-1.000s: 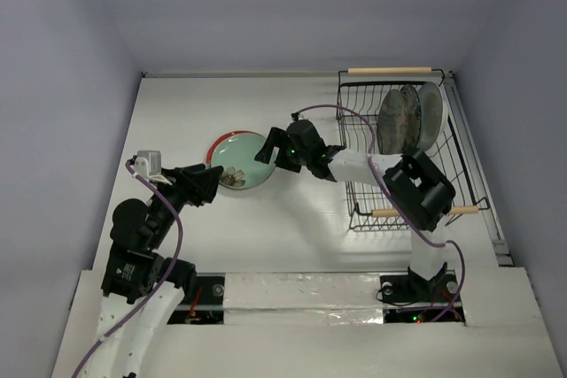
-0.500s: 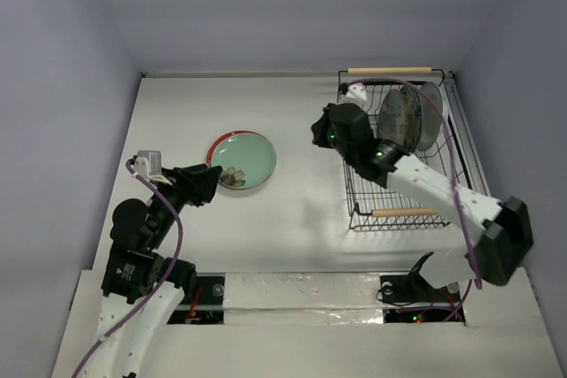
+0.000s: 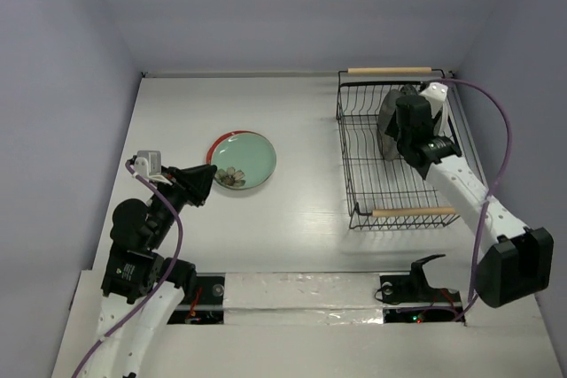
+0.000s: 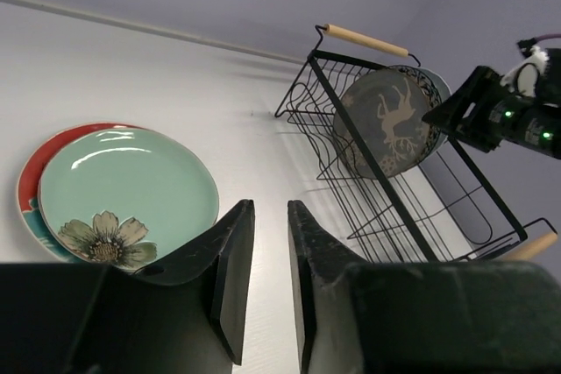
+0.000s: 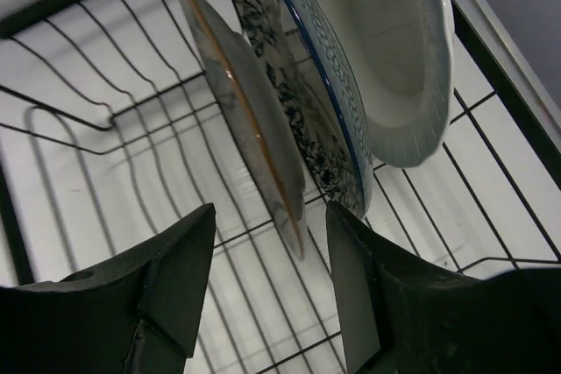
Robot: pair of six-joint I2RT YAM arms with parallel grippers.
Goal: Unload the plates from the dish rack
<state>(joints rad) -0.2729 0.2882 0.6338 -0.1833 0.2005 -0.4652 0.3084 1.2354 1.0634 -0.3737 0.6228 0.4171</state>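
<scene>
The pale green flower plate (image 3: pixel 245 158) lies on the red-and-blue plate (image 3: pixel 215 145) on the table, left of centre. Just beside their near-left rim hangs my left gripper (image 3: pixel 208 174), all but shut, with nothing in the thin gap (image 4: pixel 270 209). In the dish rack (image 3: pixel 354 143) three plates stand on edge: the dark grey-brown plate (image 5: pixel 237 111) and, behind it, the white plate with the blue patterned rim (image 5: pixel 307 107) and a plain pale plate with a wavy rim. My right gripper (image 5: pixel 270 212) is open inside the rack (image 3: pixel 400 126). The grey-brown plate's edge sits in line with its gap and touches neither finger.
The rack's wooden handles lie at its far end (image 3: pixel 390 70) and near end (image 3: pixel 412 212). Walls close in the table on the left, back and right. A raised strip (image 3: pixel 483 183) runs along the rack's right side. The right arm's purple cable (image 3: pixel 492 112) loops above the rack.
The right arm swung from the green plate across to the rack and now stands at the upright plates with jaws open. The left gripper's jaws closed down; that arm stayed put.
</scene>
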